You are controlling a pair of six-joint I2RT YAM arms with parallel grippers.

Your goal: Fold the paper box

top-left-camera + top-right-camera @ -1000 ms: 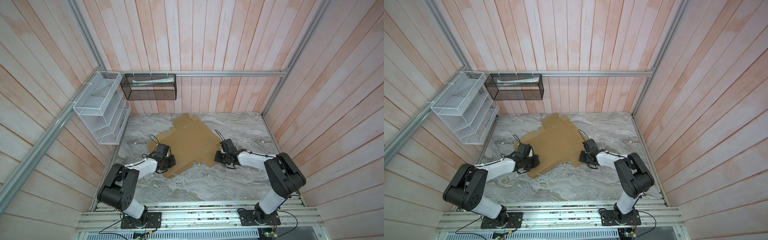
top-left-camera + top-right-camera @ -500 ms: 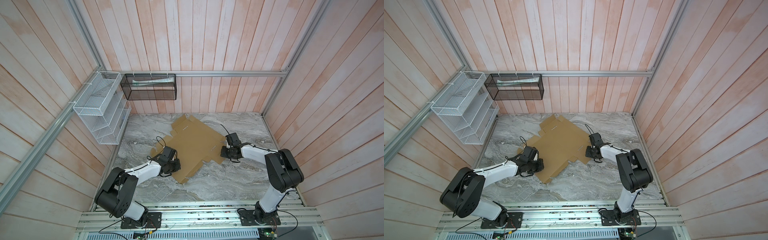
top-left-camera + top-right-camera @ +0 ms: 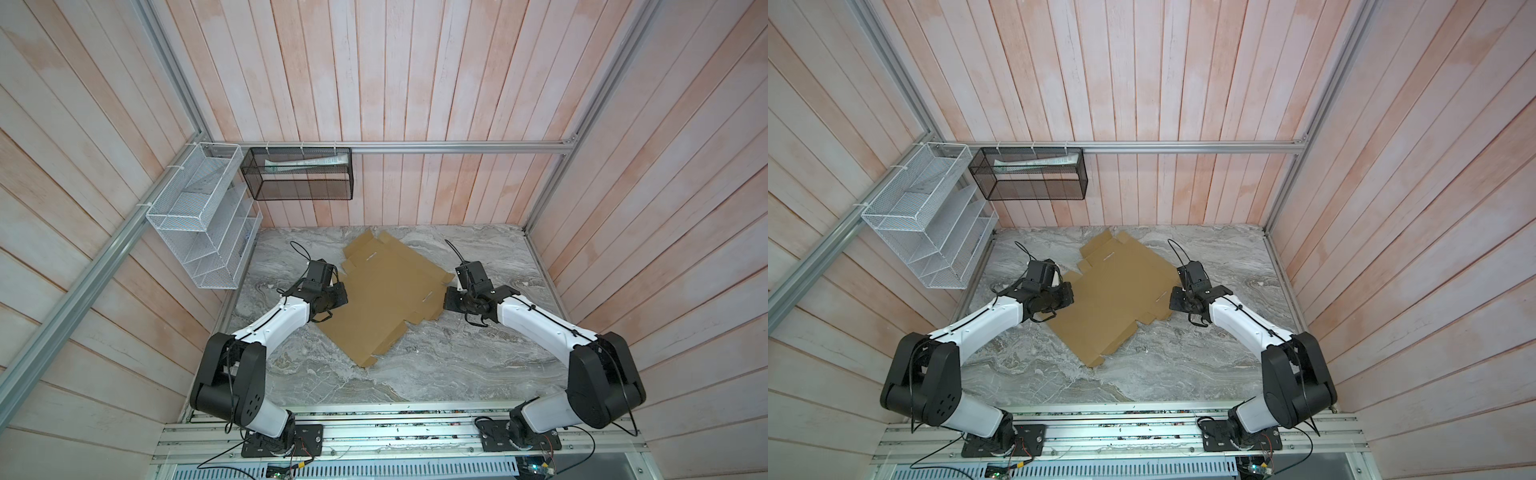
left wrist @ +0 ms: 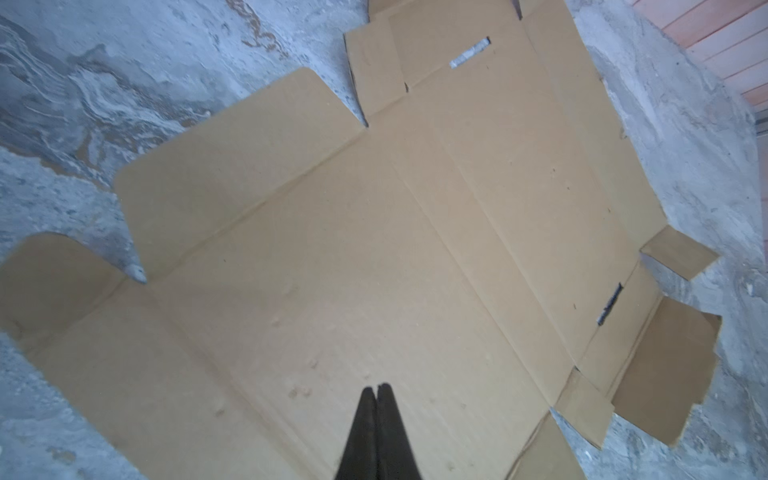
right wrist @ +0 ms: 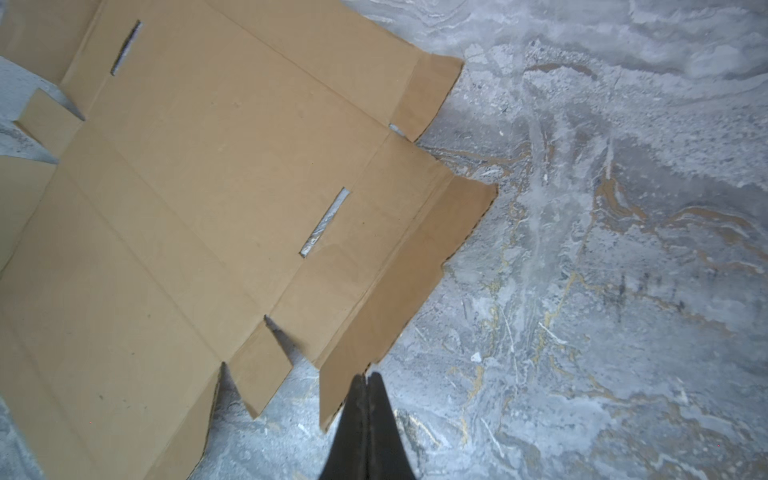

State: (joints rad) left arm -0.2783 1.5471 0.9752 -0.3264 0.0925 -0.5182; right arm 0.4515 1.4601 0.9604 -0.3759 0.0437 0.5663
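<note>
In both top views the paper box (image 3: 386,299) (image 3: 1113,299) lies opened out flat as a tan cardboard sheet on the grey marbled table (image 3: 457,365). It sits in the middle of the table, turned at an angle, with one corner pointing toward the near edge and its small flaps toward the back wall. The left end effector (image 3: 341,296) (image 3: 1069,296) is at the sheet's left edge, and the right end effector (image 3: 449,301) (image 3: 1173,301) is at its right edge, low over the table. From up here I cannot tell whether either one touches the cardboard. A white wire rack (image 3: 199,232) hangs on the left wall and a black mesh basket (image 3: 297,174) on the back wall, both well apart from the sheet.

In the left wrist view the left end effector (image 4: 376,390) has its two dark fingers pressed together with nothing between them. The tips are over a broad plain panel of the paper box (image 4: 353,249). Creases run across the sheet, two rounded flaps stick out along one side, and two narrow slots (image 4: 469,53) (image 4: 609,305) show the table (image 4: 124,83) through them.

In the right wrist view the right end effector (image 5: 365,378) is likewise pressed together and holds nothing. Its tips are right at the outer edge of a side flap of the paper box (image 5: 187,187), where cardboard meets bare table (image 5: 602,249). Whether they touch the flap I cannot tell. A slot (image 5: 326,222) sits just inside that flap, and a small tab juts out beside it.
</note>
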